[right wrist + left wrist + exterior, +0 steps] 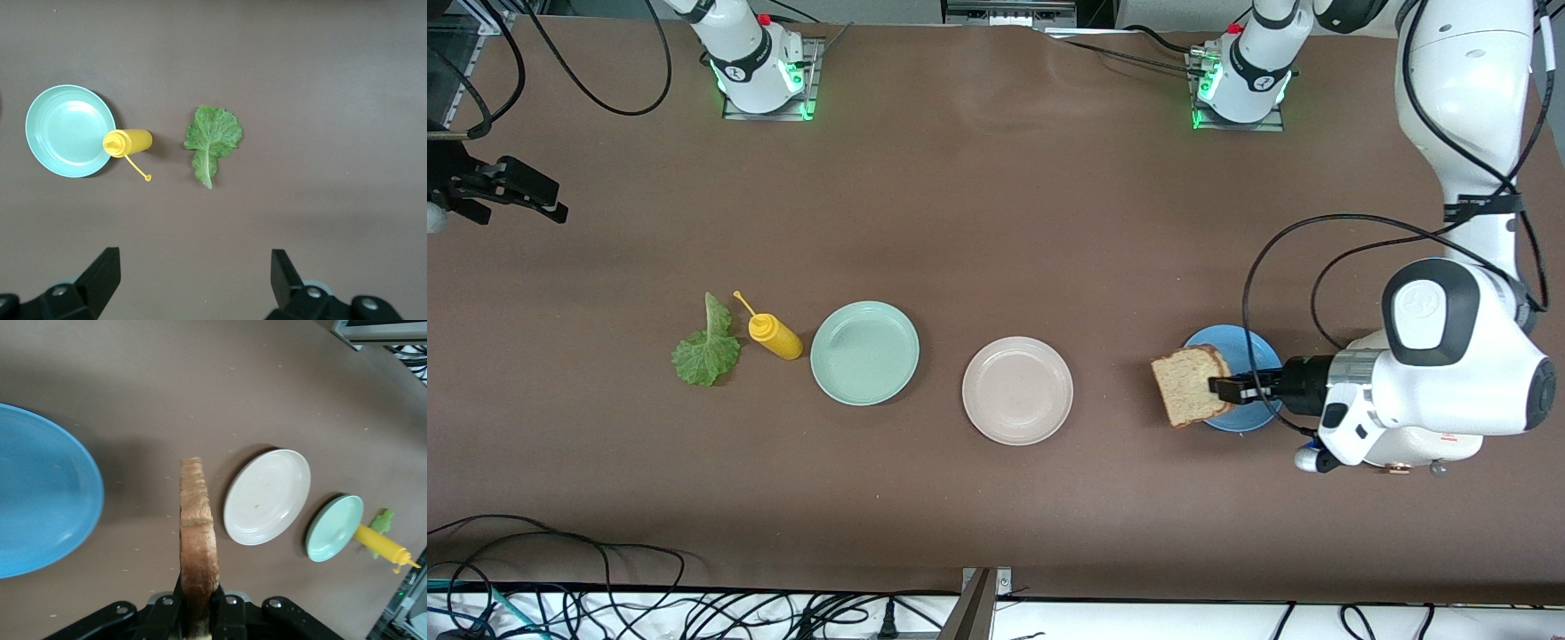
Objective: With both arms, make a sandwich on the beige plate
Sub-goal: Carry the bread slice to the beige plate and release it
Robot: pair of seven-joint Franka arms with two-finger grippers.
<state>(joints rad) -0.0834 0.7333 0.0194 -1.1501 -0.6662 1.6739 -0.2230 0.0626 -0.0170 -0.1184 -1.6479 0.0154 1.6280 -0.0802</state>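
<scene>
My left gripper (1224, 388) is shut on one tan bread slice (1187, 384), held on edge in the air over the rim of the blue plate (1249, 342) on the side toward the beige plate (1017, 389). In the left wrist view the slice (198, 533) stands upright between the gripper's (198, 599) fingers, with the bare beige plate (267, 495) ahead. The green lettuce leaf (707, 348) lies on the table toward the right arm's end. My right gripper (534, 197) waits open and empty, high at that end; its wrist view (193, 267) shows the lettuce (212, 137). No second slice shows.
A mint green plate (864, 352) sits beside the beige plate, toward the right arm's end. A yellow squeeze bottle (775, 336) lies between the mint plate and the lettuce. The blue plate (40, 500) holds nothing. Cables run along the table edge nearest the front camera.
</scene>
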